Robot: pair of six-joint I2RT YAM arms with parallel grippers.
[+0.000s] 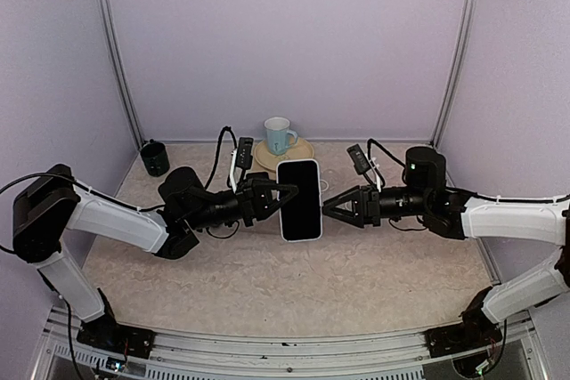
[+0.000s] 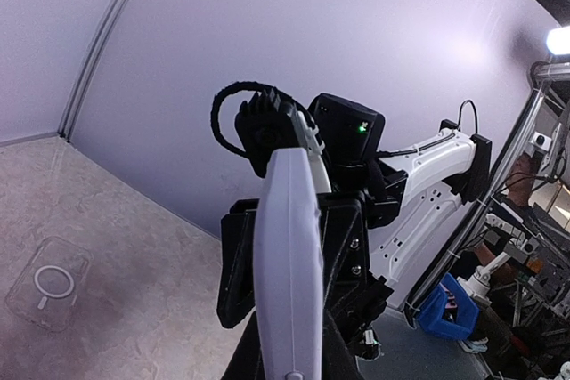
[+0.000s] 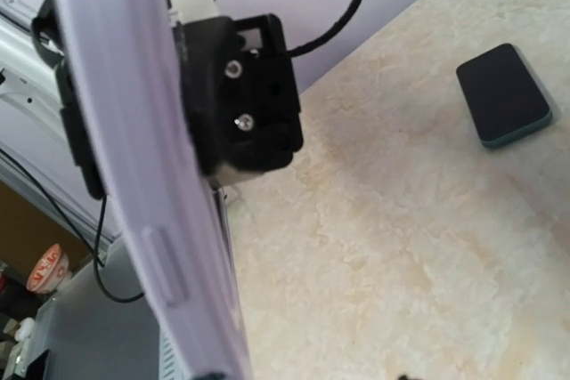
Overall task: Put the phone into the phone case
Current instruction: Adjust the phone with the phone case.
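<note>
Phone (image 1: 299,200) in left gripper (image 1: 281,195) (seemingly edge-held)

My top camera looks down over the bench (image 1: 267,282) from behind me; both wrist cameras, facing each other, share the phone (image 2: 287,264) edge-on, close.

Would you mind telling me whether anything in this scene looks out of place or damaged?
Nothing looks spilled or broken. The white-edged phone is held on edge in mid-air by the left hand, while the clear plastic case lies flat and empty on the beige tabletop. A dark teal-edged slab lies apart.
</note>
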